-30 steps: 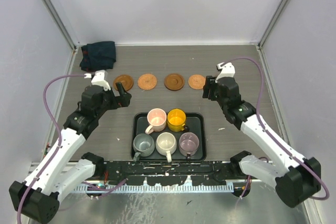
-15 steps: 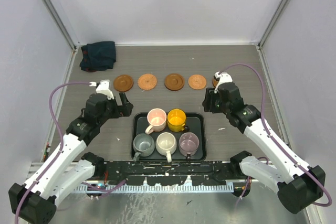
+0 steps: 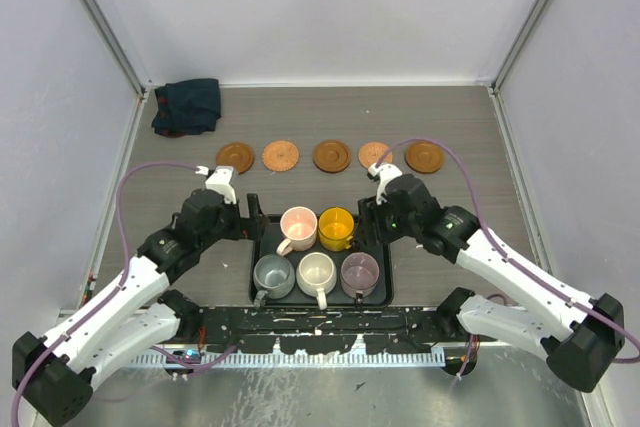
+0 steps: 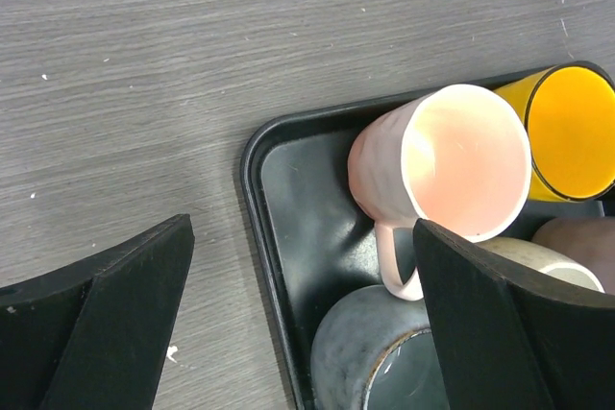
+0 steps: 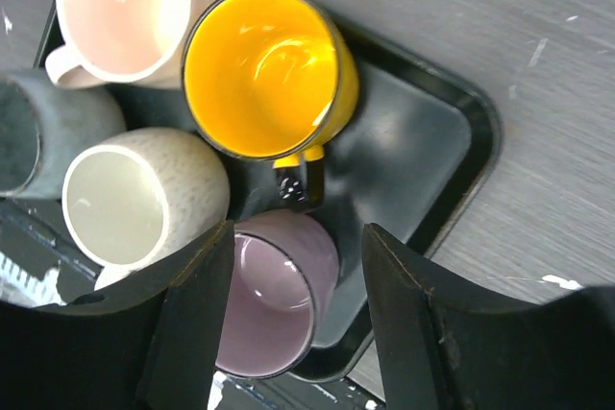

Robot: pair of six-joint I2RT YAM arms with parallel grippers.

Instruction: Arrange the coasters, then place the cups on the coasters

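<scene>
Hovering over tray: left gripper wide, pink cup just ahead; right gripper half-open, yellow cup just beside.

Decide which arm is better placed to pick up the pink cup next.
Left. Its open fingers hang beside the pink cup at the tray's left edge; the right fingers hang near the yellow cup.
</scene>
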